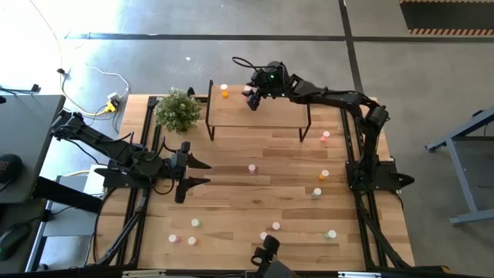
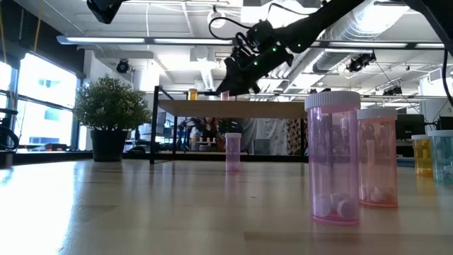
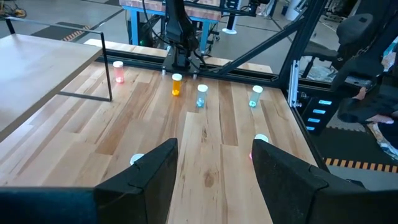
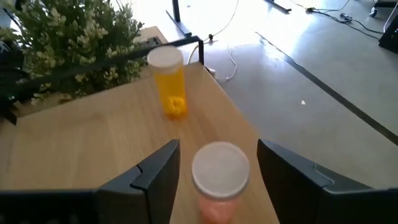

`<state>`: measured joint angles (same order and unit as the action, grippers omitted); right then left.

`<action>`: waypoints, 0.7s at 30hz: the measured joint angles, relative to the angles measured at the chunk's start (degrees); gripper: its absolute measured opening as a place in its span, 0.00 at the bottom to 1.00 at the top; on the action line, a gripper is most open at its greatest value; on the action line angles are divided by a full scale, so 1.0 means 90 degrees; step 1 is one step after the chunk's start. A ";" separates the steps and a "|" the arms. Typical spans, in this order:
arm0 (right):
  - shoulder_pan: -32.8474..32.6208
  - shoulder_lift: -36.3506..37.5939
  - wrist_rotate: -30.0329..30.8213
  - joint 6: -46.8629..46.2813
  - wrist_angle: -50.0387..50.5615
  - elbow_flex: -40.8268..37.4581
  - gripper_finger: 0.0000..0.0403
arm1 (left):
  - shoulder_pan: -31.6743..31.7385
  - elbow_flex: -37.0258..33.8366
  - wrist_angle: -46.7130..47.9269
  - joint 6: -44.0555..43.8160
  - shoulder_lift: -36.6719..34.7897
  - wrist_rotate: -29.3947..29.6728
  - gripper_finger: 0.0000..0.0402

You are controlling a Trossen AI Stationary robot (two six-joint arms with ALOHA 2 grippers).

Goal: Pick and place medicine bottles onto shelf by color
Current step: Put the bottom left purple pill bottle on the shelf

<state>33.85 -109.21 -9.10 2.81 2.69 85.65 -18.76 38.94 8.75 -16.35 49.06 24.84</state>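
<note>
right gripper (image 4: pixel 217 171): over shelf (image 1: pixel 262 113), fingers spread, holding nothing | pink bottle (image 4: pixel 219 180): upright on shelf between the fingers, gaps both sides | orange bottle (image 4: pixel 169 81): on shelf just beyond | plant (image 4: pixel 74 37): past shelf edge | left gripper (image 3: pixel 214 165): spread, over table (image 3: pixel 205 155)

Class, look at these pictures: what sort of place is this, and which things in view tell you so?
Probably a robotics lab or workshop: bare concrete floor, exposed ceiling ducts, and two dark robot arms bolted to a wooden plank table.
</note>
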 joint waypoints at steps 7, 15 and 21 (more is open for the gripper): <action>0.0000 0.0002 -0.0002 0.0000 0.0482 0.0512 0.51 | -0.0001 0.0000 0.0000 0.0000 0.0000 0.0000 0.49; -0.0003 0.0078 -0.0068 0.0139 0.1353 0.1171 0.51 | 0.0000 0.0000 0.0000 -0.0002 0.0000 0.0000 0.49; -0.0087 0.0520 -0.0097 0.0246 0.2297 0.1252 0.51 | -0.0001 0.0000 0.0035 -0.0143 -0.0001 0.0000 0.49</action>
<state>33.06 -104.53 -9.98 5.02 23.37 96.91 -18.77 38.94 9.07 -17.63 49.05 24.84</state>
